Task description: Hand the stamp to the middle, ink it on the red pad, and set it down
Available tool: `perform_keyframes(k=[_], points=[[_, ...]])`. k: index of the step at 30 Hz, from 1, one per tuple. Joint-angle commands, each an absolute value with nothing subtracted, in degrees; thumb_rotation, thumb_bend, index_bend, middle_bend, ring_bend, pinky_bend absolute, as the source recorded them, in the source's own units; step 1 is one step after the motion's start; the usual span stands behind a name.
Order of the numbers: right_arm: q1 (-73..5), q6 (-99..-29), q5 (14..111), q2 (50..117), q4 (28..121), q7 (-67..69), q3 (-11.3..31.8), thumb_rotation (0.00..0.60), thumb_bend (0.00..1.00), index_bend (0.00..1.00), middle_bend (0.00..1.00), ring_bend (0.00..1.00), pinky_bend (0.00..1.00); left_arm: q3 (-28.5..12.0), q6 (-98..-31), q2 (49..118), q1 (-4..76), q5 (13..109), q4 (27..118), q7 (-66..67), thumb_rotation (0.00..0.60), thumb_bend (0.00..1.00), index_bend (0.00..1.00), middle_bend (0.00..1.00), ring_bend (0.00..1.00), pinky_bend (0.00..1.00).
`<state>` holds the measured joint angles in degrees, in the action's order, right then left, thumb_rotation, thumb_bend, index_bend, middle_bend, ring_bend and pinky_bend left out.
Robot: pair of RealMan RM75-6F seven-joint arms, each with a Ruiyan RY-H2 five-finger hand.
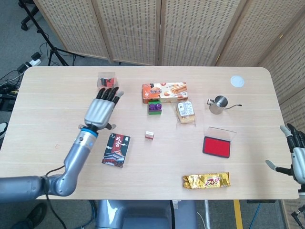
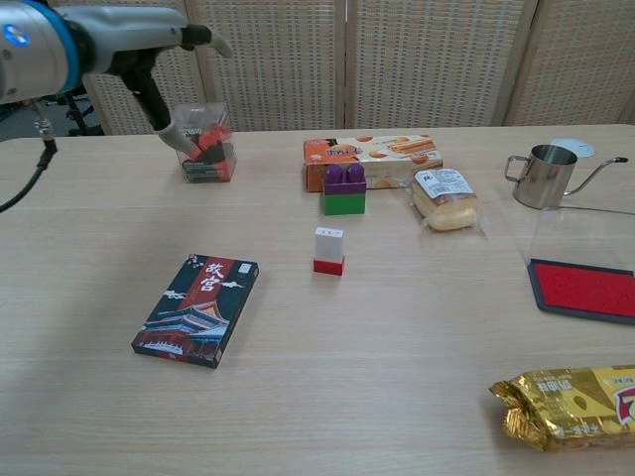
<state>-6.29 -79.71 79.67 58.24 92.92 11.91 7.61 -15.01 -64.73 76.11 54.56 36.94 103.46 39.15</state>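
One step looks done: stamp (image 2: 328, 250) stands upright mid-table, apart from red pad (image 2: 582, 289) at right. Left hand (image 1: 101, 110) hovers spread, empty; right hand (image 1: 296, 160) at table edge, fingers apart. Inking & set-down left.

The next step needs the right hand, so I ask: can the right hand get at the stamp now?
Probably yes. The stamp stands alone mid-table, and the right hand, open at the table's right edge, has only the red pad between.

Stamp (image 2: 328, 250) upright mid-table, between card box (image 2: 196, 309) and ink pad (image 2: 583, 289).
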Motion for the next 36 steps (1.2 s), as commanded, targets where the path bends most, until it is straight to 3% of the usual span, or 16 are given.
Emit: perform_keyframes(k=[1, 7, 13, 15, 20, 26, 29, 36], points=[[-7.3, -78.5, 78.5, 59.5, 93.6, 8.2, 7.8, 0.6, 0.0, 0.0, 0.0, 0.0, 0.0, -10.1, -69.8, 69.2, 44.1, 49.0, 104.8, 27.0, 0.6, 0.0, 0.0, 0.0, 0.0, 0.0], [-10.1, -76.9, 76.6, 60.5, 94.7, 0.4, 9.5, 0.6, 0.0, 0.0, 0.0, 0.0, 0.0, -6.5, -77.0, 64.9, 33.9, 57.8, 101.9, 14.1, 0.6, 0.0, 0.0, 0.0, 0.0, 0.0], [-15.4, -72.4, 76.7, 56.4, 101.6, -6.9, 12.2, 0.6, 0.0, 0.0, 0.0, 0.0, 0.0, -3.7, -82.3, 61.5, 27.1, 62.4, 103.4, 9.9, 0.6, 0.0, 0.0, 0.0, 0.0, 0.0], [-18.3, -69.0, 76.3, 54.8, 104.3, -8.3, 13.6, 0.6, 0.0, 0.0, 0.04, 0.03, 0.08, -3.4, -83.2, 60.5, 25.7, 62.8, 104.6, 9.5, 0.6, 0.0, 0.0, 0.0, 0.0, 0.0], [-25.9, -58.7, 70.5, 53.3, 108.3, -9.4, 16.9, 0.6, 0.0, 0.0, 0.42, 0.45, 0.58, -3.2, -83.3, 58.1, 23.4, 64.9, 106.5, 5.8, 0.6, 0.0, 0.0, 0.0, 0.0, 0.0], [-37.1, -48.4, 60.4, 57.9, 106.6, -14.2, 19.9, 0.6, 0.0, 0.0, 0.76, 0.82, 0.97, -3.3, -83.3, 56.2, 21.7, 68.4, 107.2, 2.5, 0.6, 0.0, 0.0, 0.0, 0.0, 0.0], [-42.3, -45.7, 54.8, 61.3, 104.9, -18.4, 20.0, 0.6, 0.0, 0.0, 0.88, 0.97, 1.0, -3.5, -82.0, 55.8, 21.6, 68.6, 107.0, 1.5, 0.6, 0.0, 0.0, 0.0, 0.0, 0.0], [-54.0, -47.4, 38.7, 72.2, 99.2, -31.4, 17.6, 0.6, 0.0, 0.03, 0.94, 1.0, 1.0, -5.1, -79.1, 54.5, 21.5, 66.9, 106.5, -1.4, 0.6, 0.0, 0.0, 0.0, 0.0, 0.0]])
